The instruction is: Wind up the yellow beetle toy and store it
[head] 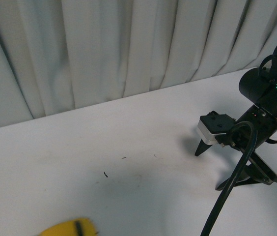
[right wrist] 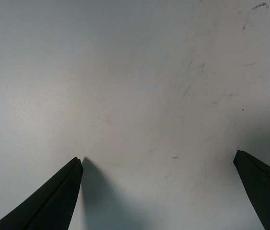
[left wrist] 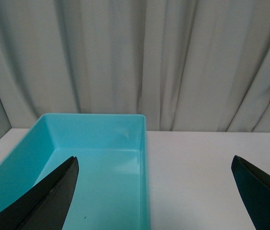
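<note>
The yellow beetle toy (head: pixel 69 229) shows only as a yellow rounded top with a dark mark at the bottom edge of the front view, left of centre. My right gripper (head: pixel 209 169) is open on the right of the front view, its fingertips close to the white table, well to the right of the toy. In the right wrist view the right gripper (right wrist: pixel 156 163) is open over bare table, nothing between the jaws. My left gripper (left wrist: pixel 154 165) is open and empty, facing a turquoise bin (left wrist: pixel 143 158). The left arm is out of the front view.
The turquoise bin is empty and stands near a white curtain (left wrist: pixel 173 62) at the table's back. The curtain (head: pixel 104 49) also lines the far table edge in the front view. A small dark speck (head: pixel 105 174) lies on the white table (head: pixel 128 147).
</note>
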Robot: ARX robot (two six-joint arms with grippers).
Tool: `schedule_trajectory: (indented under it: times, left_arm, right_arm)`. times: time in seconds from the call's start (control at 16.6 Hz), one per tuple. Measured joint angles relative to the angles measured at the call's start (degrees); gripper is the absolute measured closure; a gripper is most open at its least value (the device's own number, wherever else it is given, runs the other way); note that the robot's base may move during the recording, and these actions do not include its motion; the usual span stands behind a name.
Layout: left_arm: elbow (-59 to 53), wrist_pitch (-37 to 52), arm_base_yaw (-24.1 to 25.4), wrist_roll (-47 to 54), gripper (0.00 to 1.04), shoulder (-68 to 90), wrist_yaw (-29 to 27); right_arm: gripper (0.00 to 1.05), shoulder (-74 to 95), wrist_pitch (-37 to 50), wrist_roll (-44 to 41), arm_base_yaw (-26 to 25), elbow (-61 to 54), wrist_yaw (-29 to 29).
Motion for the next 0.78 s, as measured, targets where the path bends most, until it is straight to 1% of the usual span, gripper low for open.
schedule_trajectory:
  times: [0.3, 0.48, 0.6, 0.78]
  left_arm:
    - [0.0, 0.0, 0.0, 0.0, 0.07, 0.0, 0.0]
    - [0.0, 0.0, 0.0, 0.0, 0.07, 0.0, 0.0]
    - [0.0, 0.0, 0.0, 0.0, 0.07, 0.0, 0.0]
    - [0.0, 0.0, 0.0, 0.0, 0.07, 0.0, 0.0]
  right_arm:
    - [0.07, -0.1, 1.4, 0.1, -0.2, -0.6, -1.2]
    - [0.07, -2.4, 2.2, 1.4, 1.3, -0.9, -1.5]
    - [0.07, -6.0, 0.5, 1.4, 2.0, -0.6, -4.3]
    - [0.07, -13.7, 0.3, 1.4, 2.5, 4.1, -10.2]
